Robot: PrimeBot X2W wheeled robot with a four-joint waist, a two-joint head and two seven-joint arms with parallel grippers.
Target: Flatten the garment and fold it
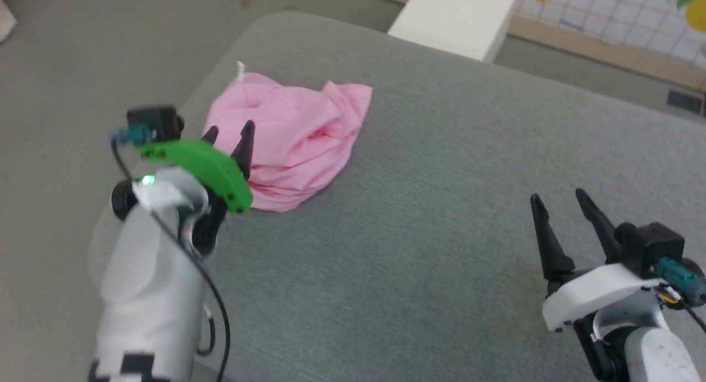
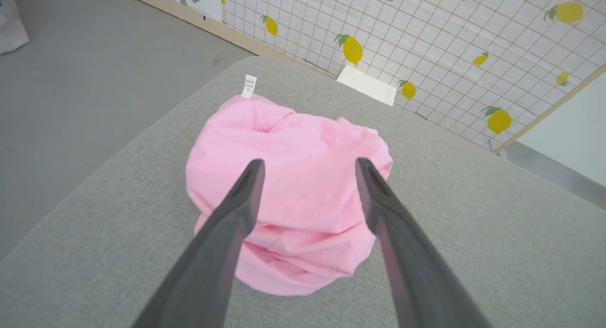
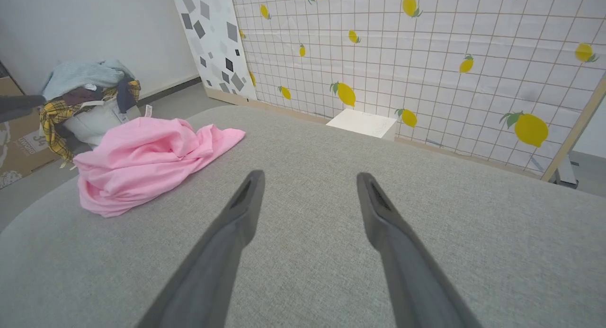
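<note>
Lying in a crumpled pink heap, the garment sits near the far left corner of the grey cushion. Its little white tag sticks out at the far side. The left gripper is at the heap's near edge, its two dark fingers spread wide apart. I cannot tell if they touch the cloth. The right gripper is well away over bare cushion, fingers apart too, holding nothing. A white box stands past the cushion.
</note>
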